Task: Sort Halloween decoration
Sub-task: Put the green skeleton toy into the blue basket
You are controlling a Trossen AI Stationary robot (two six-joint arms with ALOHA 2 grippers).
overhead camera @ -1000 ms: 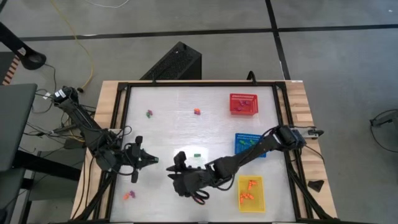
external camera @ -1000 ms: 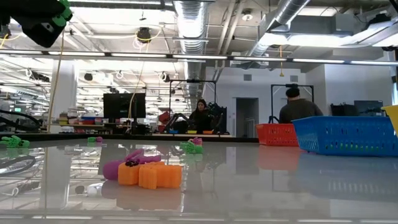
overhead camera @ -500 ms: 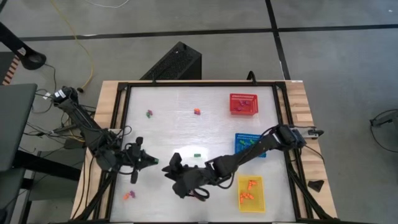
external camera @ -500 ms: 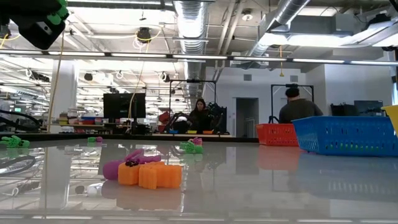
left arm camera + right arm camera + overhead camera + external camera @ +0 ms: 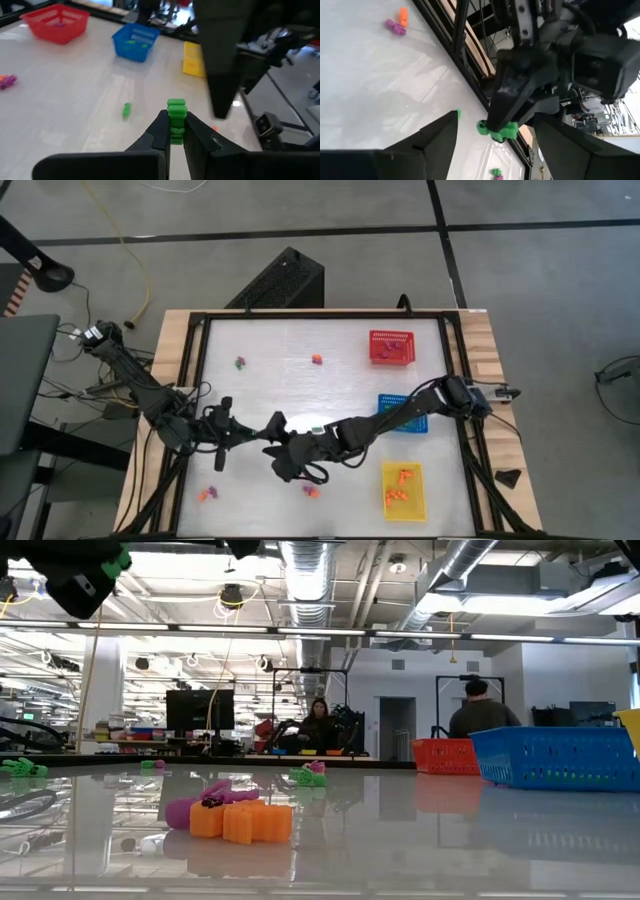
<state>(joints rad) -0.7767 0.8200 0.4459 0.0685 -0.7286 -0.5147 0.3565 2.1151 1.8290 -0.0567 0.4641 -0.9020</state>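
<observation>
Green plastic shows between the clenched fingers of the left gripper (image 5: 172,131): a small green trinket (image 5: 176,120) pinched at its lower end and held upright above the bench (image 5: 300,380). From above, that gripper (image 5: 255,442) sits over the near-left part of the bench, and the right gripper (image 5: 277,425) now reaches right up to it; a second ago the right arm was lower and farther toward the near edge. Its fingers have spread wide since then and stand released on either side of the held piece, empty.

A second green piece (image 5: 127,110) lies loose on the bench, beside the right arm. An orange-and-purple cluster (image 5: 207,493) rests near the front-left edge, another small pink piece (image 5: 310,490) lies uncovered where the right arm was, and two more bits (image 5: 240,362) (image 5: 316,359) sit farther back. Red (image 5: 391,347), blue (image 5: 402,414) and yellow (image 5: 404,490) baskets line the right side, unchanged, each with pieces inside.
</observation>
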